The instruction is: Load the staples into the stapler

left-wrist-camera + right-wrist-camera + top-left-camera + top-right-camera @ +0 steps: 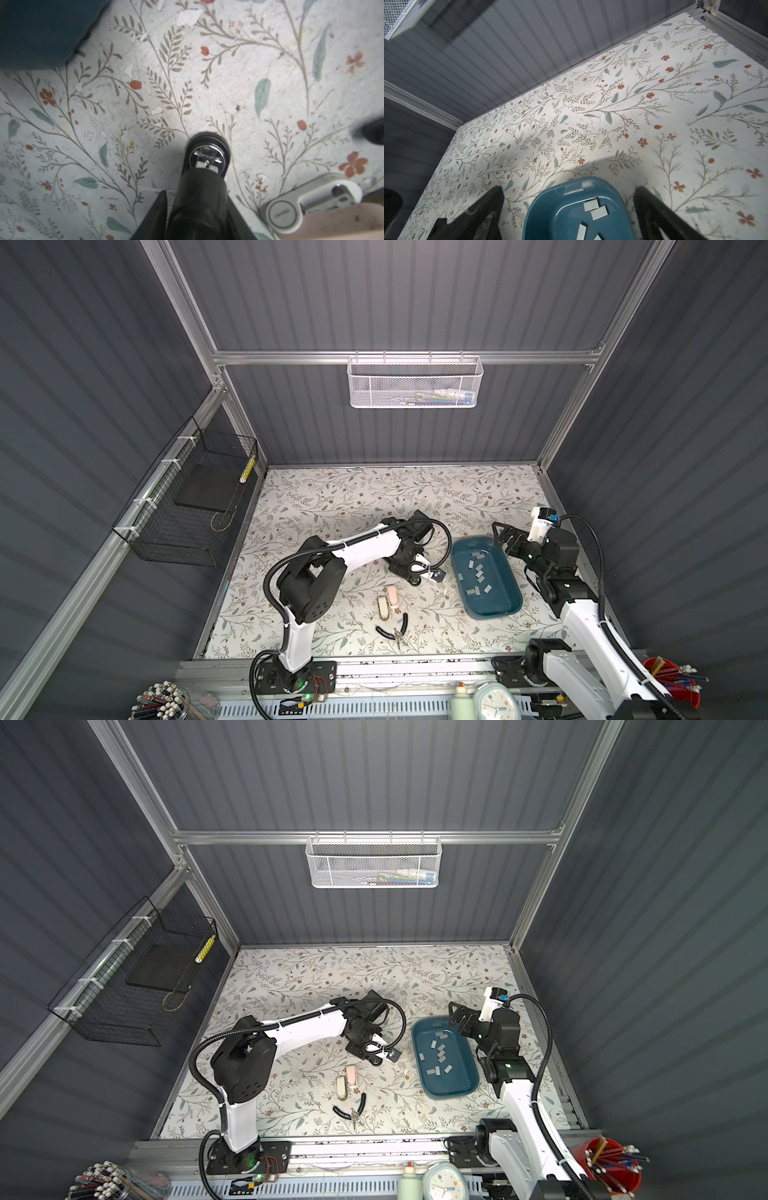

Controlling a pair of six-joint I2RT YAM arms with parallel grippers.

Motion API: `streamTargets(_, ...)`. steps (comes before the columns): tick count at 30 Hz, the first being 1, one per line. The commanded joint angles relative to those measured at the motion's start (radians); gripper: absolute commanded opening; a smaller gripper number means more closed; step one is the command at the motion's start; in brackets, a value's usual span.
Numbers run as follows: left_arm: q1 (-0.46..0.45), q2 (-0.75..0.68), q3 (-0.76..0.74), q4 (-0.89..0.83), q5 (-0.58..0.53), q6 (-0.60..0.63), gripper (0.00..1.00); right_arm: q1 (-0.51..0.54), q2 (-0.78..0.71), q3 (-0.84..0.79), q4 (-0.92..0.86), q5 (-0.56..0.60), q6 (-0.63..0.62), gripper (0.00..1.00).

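My left gripper (197, 207) points down at the floral table and is shut on the black stapler (205, 166), whose chrome end rests close to the table top. In both top views this gripper (411, 576) (368, 1054) sits just left of the blue tray (490, 616) (449, 1096). Several grey staples (478, 572) (438, 1052) (591, 205) lie loose in the tray. My right gripper (505, 537) (459, 1017) (569, 207) hangs open over the tray's far end with nothing between its fingers.
A beige desk item (384, 608) (291, 209) and a pink one (392, 593) lie side by side near the front, close to the left gripper. Black pliers (392, 628) lie just in front of them. Wire baskets hang on the left and back walls.
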Motion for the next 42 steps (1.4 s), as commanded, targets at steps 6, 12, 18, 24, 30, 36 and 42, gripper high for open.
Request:
streamTargets(6, -0.007, -0.038, 0.059, 0.004, -0.074, -0.058, 0.00, -0.001, 0.016, 0.053, -0.020, 0.015, 0.023, 0.99)
streamTargets(12, -0.007, -0.147, 0.164, 0.159, -0.270, -0.351, 0.00, -0.002, 0.002, 0.047, 0.002, -0.009, 0.032, 0.99)
streamTargets(18, -0.006, -0.316, 0.122, 0.361, -0.361, -0.699, 0.00, 0.005, -0.021, 0.052, -0.032, -0.033, 0.030, 0.99)
streamTargets(24, -0.006, -0.413, -0.001, 0.392, -0.300, -0.929, 0.00, 0.090, -0.038, 0.080, -0.056, -0.041, 0.061, 0.99)
streamTargets(30, -0.005, -0.531, -0.340, 0.664, -0.309, -1.039, 0.00, 0.329, 0.028, 0.165, -0.081, 0.108, 0.045, 0.98)
streamTargets(36, -0.004, -0.585, -0.392, 0.678, -0.240, -1.105, 0.00, 0.488, 0.150, 0.221, -0.003, 0.145, 0.096, 0.97)
streamTargets(42, -0.005, -0.607, -0.430, 0.697, -0.256, -1.104, 0.00, 0.567, 0.214, 0.261, 0.015, 0.184, 0.105, 0.99)
